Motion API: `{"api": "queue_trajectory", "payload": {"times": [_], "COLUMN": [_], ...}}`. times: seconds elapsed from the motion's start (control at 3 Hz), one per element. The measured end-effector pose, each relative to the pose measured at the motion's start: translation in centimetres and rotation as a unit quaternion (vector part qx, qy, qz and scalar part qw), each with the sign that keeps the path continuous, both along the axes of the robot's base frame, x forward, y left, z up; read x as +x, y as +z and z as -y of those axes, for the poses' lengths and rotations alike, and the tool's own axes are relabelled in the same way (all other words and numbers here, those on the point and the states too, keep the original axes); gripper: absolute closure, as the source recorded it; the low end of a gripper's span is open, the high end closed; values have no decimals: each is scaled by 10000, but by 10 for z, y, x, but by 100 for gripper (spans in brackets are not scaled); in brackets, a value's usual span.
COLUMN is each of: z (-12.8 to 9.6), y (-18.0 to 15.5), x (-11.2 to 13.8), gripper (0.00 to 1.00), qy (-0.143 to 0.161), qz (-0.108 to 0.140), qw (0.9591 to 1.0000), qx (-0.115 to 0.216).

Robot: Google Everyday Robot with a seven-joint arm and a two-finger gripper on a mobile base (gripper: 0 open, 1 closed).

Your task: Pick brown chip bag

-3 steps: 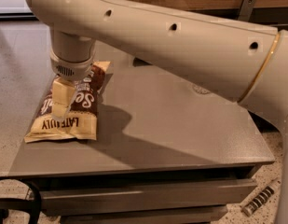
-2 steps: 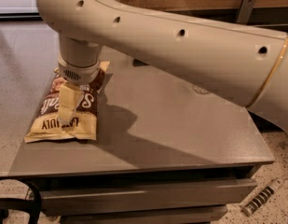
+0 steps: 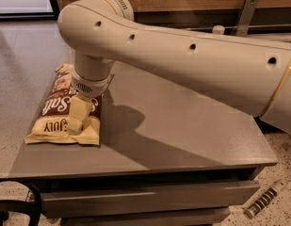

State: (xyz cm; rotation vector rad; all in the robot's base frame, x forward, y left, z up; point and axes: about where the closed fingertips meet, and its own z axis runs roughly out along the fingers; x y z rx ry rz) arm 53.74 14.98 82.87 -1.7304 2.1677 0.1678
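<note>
The brown chip bag [image 3: 56, 108] lies flat on the left front part of the grey table [image 3: 182, 140], its cream end nearest the table's front edge. The gripper [image 3: 78, 119] is down on the bag's right half, touching it — whether it is open or closed cannot be told. The thick cream arm [image 3: 192, 65] reaches in from the right above the table top — its shadow falls just beside the bag.

You've got one brown chip bag [image 3: 53, 114], lying at the left edge of the one grey worktop [image 3: 182, 135], near its front-left corner. One arm [image 3: 182, 65], one gripper [image 3: 75, 125], right over that bag's near end. Off the front-right corner, one ridged strip [image 3: 270, 204] on the floor.
</note>
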Motion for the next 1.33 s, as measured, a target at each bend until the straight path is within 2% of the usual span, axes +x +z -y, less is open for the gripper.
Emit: {"api": "queue_trajectory", "payload": {"times": [0.33, 1.33], "z": [0, -1], "y": [0, 2], "x": [-1, -2], "gripper": [18, 86], "qy": [6, 18], "qz": [6, 16], "qw": [10000, 10000], "qx": [-4, -14]}}
